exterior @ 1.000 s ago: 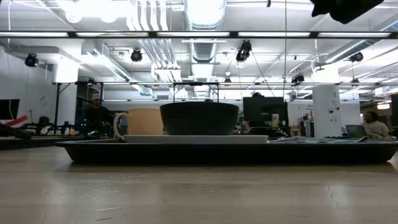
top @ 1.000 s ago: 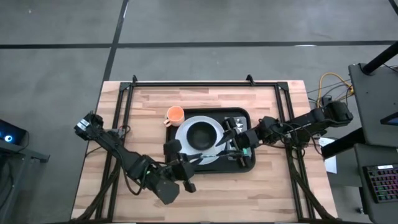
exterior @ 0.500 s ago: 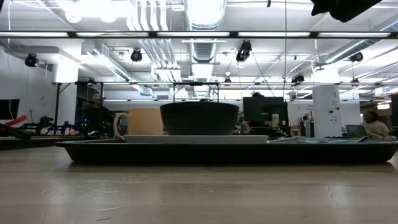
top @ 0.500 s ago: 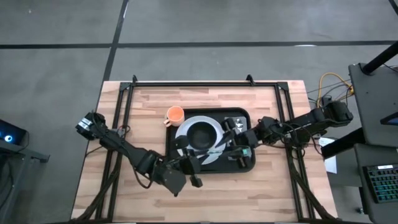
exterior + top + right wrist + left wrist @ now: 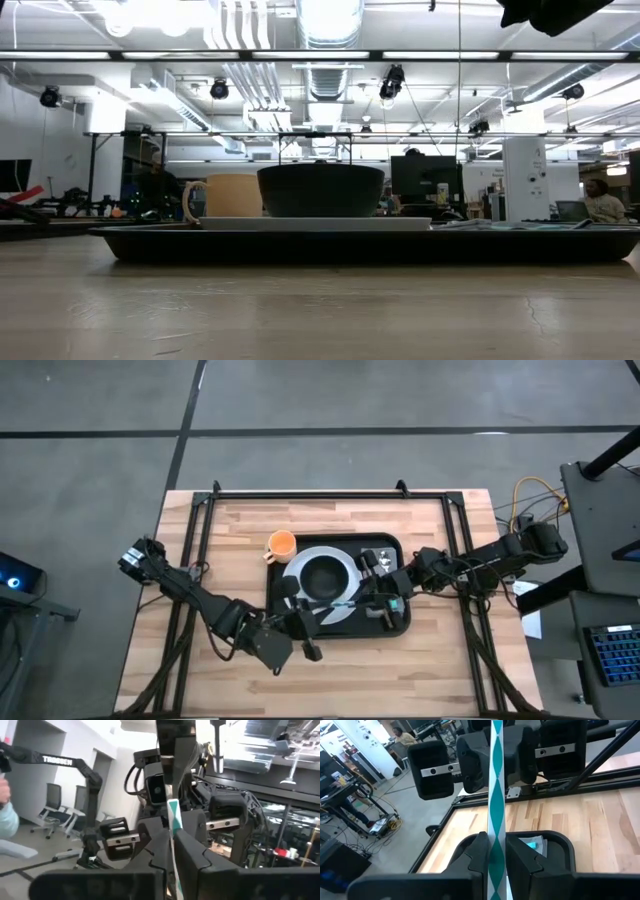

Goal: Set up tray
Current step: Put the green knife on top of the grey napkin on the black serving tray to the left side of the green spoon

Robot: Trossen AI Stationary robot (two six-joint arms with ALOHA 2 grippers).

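Since 1.0 s ago: left tool [image 5: 297,622] barely moved, still over the tray's [image 5: 395,546] near edge. Tray unmoved on the surface [image 5: 230,530], centre right, carrying plate [image 5: 340,559] and bowl [image 5: 322,576]. Orange cup [image 5: 282,543] in tray's far-left corner. Both tools closed on one teal-and-white patterned straw [image 5: 496,810], one at each end, facing each other; straw held clear above the tray's near side. Left fingers [image 5: 475,855] pinched against the straw. Right fingers [image 5: 187,851] likewise clamped.
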